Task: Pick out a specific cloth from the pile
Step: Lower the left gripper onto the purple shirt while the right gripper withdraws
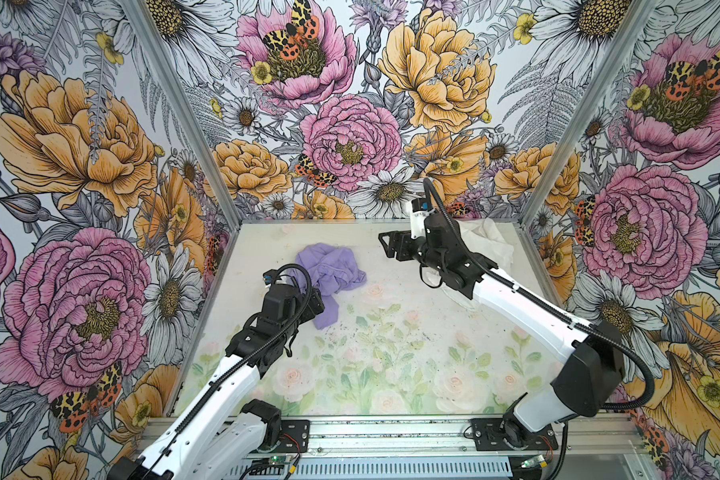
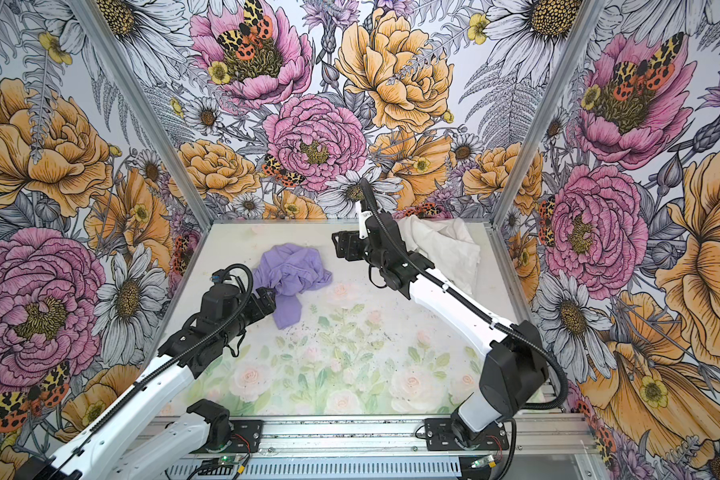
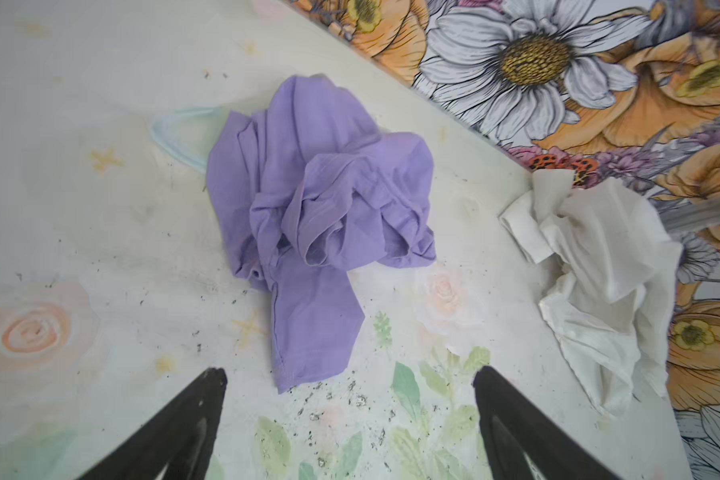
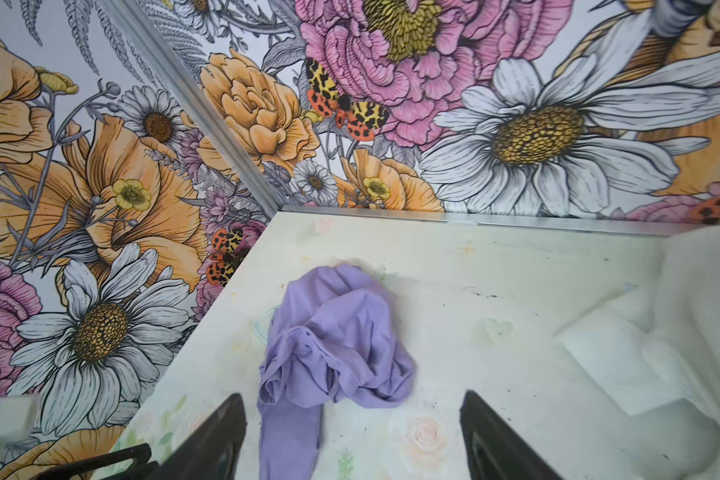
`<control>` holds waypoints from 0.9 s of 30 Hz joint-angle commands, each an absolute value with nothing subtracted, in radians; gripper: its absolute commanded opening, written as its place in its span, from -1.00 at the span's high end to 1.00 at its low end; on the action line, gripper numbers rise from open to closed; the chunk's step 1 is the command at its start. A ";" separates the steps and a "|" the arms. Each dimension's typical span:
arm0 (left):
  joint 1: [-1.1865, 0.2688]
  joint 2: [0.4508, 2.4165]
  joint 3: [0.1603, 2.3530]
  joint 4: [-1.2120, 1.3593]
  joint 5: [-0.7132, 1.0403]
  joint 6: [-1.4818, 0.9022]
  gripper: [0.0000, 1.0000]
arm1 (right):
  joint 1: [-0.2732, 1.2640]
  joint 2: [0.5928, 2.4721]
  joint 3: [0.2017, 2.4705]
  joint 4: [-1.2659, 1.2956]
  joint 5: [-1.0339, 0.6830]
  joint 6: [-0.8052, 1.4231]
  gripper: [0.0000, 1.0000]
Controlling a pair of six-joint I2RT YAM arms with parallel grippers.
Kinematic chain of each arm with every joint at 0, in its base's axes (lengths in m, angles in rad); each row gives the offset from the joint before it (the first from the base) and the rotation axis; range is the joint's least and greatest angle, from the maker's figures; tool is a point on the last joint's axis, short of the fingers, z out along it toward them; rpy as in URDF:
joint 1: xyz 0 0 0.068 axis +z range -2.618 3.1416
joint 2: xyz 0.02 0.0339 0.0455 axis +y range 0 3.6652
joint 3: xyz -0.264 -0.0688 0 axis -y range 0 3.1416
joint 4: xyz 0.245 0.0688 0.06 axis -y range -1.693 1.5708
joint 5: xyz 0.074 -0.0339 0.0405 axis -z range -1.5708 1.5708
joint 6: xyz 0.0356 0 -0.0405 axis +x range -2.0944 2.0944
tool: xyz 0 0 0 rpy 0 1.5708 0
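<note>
Above the table, nearest to you, your left end effector hangs left of the middle with its fingers spread wide and nothing between them. In the left wrist view the two dark tips flank bare table, and the end of the cloth's tail lies just ahead of them, not touching either one. The cloth itself is the lavender piece. It lies crumpled in a loose mound on the far left part of the table, short of the far edge, with one flat strip trailing back toward the near edge and your left arm. It lies on its own, well apart from the white fabric. Beyond it and to the right, your right end effector hangs above the table between the cloth and the pile. Its jaws are wide apart and empty, as the right wrist view shows, and they point toward the cloth. Farthest off, the pile of white wrinkled pieces is bunched into the far right corner, against the wall.
</note>
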State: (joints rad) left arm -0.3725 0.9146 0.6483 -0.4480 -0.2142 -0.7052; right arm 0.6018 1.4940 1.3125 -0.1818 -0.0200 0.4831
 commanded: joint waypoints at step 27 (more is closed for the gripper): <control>-0.200 1.774 0.975 -0.041 -0.130 -0.903 0.12 | 0.399 0.954 0.755 -0.141 0.027 0.496 -0.69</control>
State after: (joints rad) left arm -0.2237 1.7290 0.9325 -0.0914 -0.1654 -0.8902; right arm 0.4091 0.9855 0.7628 -0.1402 0.0364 0.4839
